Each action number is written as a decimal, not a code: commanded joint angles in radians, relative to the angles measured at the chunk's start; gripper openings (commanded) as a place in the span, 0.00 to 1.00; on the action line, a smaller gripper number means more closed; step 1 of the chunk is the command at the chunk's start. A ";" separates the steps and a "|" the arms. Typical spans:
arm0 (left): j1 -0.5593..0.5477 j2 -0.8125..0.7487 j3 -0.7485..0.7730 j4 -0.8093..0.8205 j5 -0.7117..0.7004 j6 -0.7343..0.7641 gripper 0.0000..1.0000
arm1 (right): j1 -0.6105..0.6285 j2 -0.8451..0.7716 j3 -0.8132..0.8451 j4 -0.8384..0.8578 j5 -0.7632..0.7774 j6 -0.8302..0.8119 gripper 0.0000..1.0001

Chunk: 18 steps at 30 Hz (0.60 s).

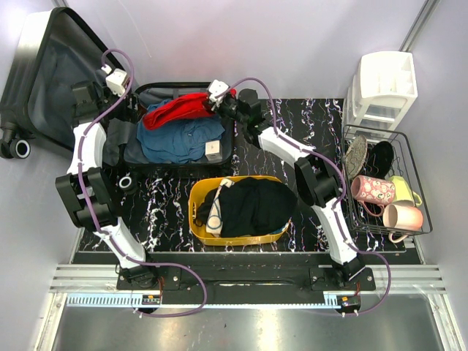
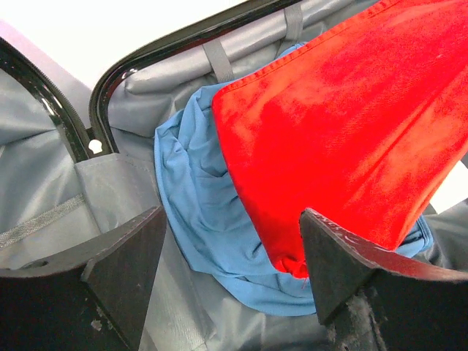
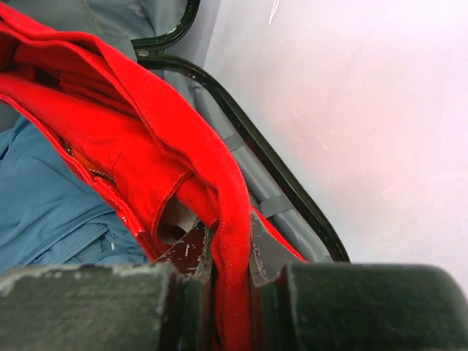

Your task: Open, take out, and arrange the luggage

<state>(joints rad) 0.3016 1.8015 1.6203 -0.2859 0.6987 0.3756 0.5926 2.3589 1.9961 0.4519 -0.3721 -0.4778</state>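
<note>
Luggage point(image 1: 168, 88) is open at far left, lid point(image 1: 51, 80) thrown back; my R gripper point(image 3: 223, 248) pinches the red cloth point(image 1: 179, 108) up off the blue cloth point(image 1: 175, 139), for taking out. L gripper point(image 2: 234, 248) hangs wide and empty over the case, prob. to assist.

The luggage point(image 1: 47, 80), a small black hard-shell suitcase with dark grey lining, is lying open at the far left of the table point(image 1: 307, 117). Its 2 halves are standing apart: the base is resting flat and the lid is leaning back, wheels at its lower edge.
</note>
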 commanded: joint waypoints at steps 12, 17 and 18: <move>-0.056 -0.050 0.041 -0.068 -0.013 0.088 0.82 | -0.017 -0.312 0.053 0.217 0.058 0.007 0.00; -0.062 -0.036 0.052 -0.062 0.015 0.049 0.82 | -0.023 -0.430 -0.034 0.209 0.053 -0.007 0.00; -0.065 -0.034 0.049 -0.064 0.016 0.045 0.82 | -0.024 -0.455 -0.084 0.206 0.050 -0.007 0.00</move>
<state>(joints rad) 0.2371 1.7683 1.6230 -0.3698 0.6960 0.4503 0.5789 2.1201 1.9591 0.4450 -0.3405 -0.4759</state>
